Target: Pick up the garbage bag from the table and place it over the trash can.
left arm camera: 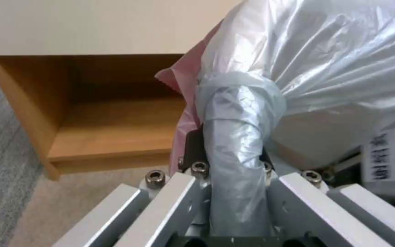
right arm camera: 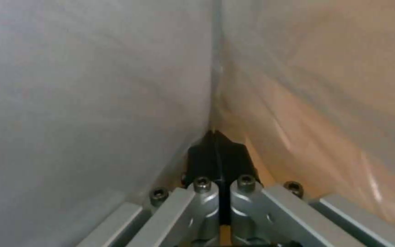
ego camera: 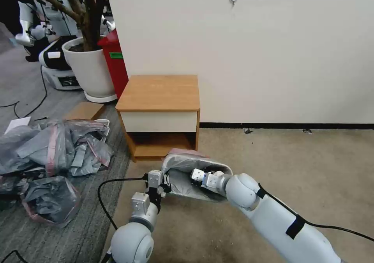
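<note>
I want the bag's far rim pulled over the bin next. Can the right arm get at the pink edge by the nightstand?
Probably not as things stand. The right gripper sits inside the garbage bag, fingers closed against the film, so it would have to back out first. The left gripper grips the near rim.

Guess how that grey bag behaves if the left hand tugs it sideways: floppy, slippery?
Likely floppy: the garbage bag bunches into a twisted rope where the left hand pinches it. Probably very light, since the thin film drapes loosely. Possibly slippery: its glossy, creased surface could slide through the pads under a hard tug.
</note>
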Controlling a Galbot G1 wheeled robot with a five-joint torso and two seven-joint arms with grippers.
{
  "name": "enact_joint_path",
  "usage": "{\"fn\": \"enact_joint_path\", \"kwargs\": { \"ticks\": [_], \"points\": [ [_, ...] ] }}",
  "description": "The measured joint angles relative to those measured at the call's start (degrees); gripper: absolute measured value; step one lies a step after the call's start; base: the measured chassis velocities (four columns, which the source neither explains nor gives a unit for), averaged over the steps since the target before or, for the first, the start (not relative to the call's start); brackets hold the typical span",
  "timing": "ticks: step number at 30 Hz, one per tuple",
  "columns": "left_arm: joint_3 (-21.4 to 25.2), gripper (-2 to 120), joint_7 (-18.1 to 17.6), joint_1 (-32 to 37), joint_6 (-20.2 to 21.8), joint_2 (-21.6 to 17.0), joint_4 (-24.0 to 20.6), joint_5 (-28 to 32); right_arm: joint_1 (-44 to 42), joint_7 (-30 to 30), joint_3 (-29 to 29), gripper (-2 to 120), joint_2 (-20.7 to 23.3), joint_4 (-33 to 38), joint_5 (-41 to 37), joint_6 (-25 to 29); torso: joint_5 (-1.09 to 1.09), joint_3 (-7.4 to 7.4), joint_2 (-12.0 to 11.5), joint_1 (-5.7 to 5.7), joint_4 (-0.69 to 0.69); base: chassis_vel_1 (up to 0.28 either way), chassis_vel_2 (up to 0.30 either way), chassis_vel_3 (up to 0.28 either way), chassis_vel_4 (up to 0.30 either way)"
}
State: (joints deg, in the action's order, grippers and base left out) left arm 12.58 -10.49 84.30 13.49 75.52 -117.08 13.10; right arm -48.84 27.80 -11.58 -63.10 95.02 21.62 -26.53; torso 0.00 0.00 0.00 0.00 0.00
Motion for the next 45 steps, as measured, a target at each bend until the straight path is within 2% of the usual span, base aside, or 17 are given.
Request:
{"fn": "enact_joint_path", "kwargs": {
  "ticks": [19, 32, 45],
  "points": [
    [-0.4, 2, -0.3, -0.1, 0.1, 0.1, 0.0, 0.0, 1.4, -1.2, -0.4, 0, -1.9, -6.1, 3.8, -0.8, 0.00, 0.00, 0.0, 0.00, 0.00, 0.000, 0.000, 0.000, 0.000],
    [-0.4, 2, -0.4, -0.1, 0.2, 0.3, 0.0, 0.2, 1.2, -1.2, -0.2, 0, -2.4, -6.6, 5.4, -0.6, 0.00, 0.00, 0.0, 0.00, 0.00, 0.000, 0.000, 0.000, 0.000],
    [-0.8, 2, -0.9, -1.7, 0.2, 0.3, 2.4, 0.3, 1.2, -1.1, -0.3, 0, -2.7, -4.3, 4.8, -0.6, 0.00, 0.00, 0.0, 0.00, 0.00, 0.000, 0.000, 0.000, 0.000]
  ]
}}
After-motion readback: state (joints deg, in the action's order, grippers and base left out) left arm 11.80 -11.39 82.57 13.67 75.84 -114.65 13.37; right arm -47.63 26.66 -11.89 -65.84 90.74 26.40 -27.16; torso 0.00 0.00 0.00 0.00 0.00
